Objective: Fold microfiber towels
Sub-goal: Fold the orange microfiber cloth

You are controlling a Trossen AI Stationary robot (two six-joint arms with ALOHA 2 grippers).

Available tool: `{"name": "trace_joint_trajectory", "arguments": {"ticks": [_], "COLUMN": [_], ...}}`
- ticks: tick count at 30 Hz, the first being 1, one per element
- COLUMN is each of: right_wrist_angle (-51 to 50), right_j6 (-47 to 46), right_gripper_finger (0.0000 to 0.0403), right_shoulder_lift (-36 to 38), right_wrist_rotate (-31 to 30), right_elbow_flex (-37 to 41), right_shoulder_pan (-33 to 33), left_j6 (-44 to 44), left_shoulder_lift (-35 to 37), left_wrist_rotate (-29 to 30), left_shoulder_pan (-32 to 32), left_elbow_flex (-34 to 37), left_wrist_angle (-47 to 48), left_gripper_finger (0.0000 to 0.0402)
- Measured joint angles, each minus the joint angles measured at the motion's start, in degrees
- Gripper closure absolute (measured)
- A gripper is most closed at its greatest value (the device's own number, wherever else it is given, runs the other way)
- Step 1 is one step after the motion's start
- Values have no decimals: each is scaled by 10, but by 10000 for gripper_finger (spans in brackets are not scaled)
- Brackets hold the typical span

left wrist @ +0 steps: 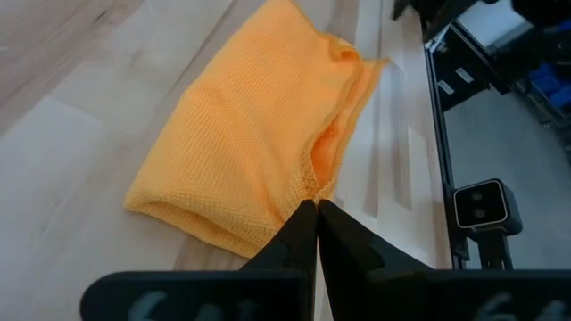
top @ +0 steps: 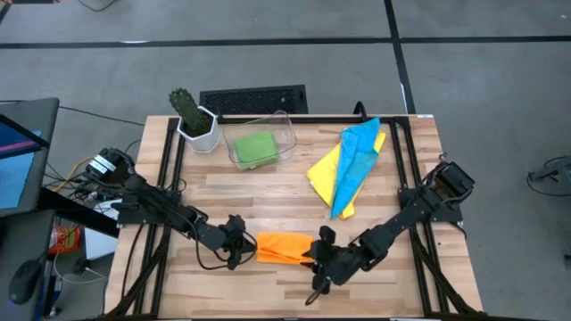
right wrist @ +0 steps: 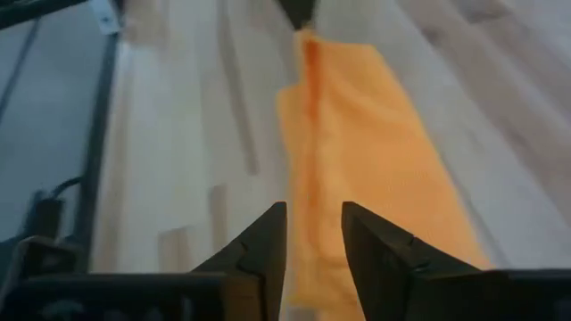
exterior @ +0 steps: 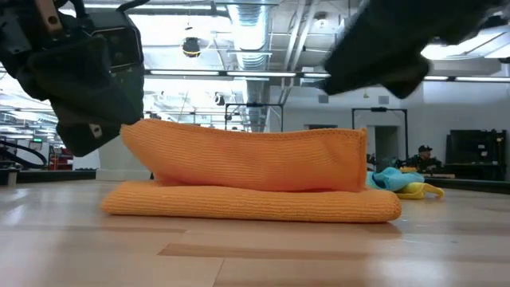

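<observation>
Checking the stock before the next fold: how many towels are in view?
4: orange towel between the grippers, light blue towel lying on yellow towel, green towel in the bin.

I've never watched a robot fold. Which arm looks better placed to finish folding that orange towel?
Probably the left. The left gripper is shut on the orange towel's edge, holding it raised, so it could carry that edge over. The right gripper is closing at the towel's other end, gripping nothing.

A light brown wooden table (top: 268, 192) stands on a grey floor (top: 268, 53) with dark lines. Bright lamps (exterior: 263, 36) hang overhead.
</observation>
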State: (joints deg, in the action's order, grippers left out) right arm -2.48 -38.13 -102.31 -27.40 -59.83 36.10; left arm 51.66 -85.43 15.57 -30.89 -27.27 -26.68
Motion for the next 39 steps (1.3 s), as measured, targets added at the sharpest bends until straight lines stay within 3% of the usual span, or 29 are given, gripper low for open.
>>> {"name": "trace_joint_trajectory", "arguments": {"ticks": [8, 12, 18, 26, 35, 39], "right_wrist_angle": [-3, -3, -15, -52, -67, -23], "right_j6": [-2, 6, -9, -29, -73, -69], "right_gripper_finger": [289, 291, 291, 292, 292, 292], "right_shoulder_lift": [-1, -7, -34, -39, -19, -15], "right_wrist_rotate": [7, 48, 95, 95, 90, 59], "right_elbow_flex": [4, 3, 1, 4, 3, 3], "right_shoulder_pan": [-43, -41, -33, -23, -7, -12], "left_j6": [-8, -19, -30, -9, -4, -8], "left_shoulder_lift": [0, 0, 0, 0, -3, -47], "left_wrist_rotate": [-1, -2, -33, -67, 63, 60], "left_shoulder_pan": [0, -3, -4, -2, 0, 3], "left_elbow_flex": [0, 0, 0, 0, 0, 0], "left_wrist_angle": [-2, -14, -24, -27, -15, -63], "left_gripper_finger": [401, 394, 329, 238, 219, 229]}}
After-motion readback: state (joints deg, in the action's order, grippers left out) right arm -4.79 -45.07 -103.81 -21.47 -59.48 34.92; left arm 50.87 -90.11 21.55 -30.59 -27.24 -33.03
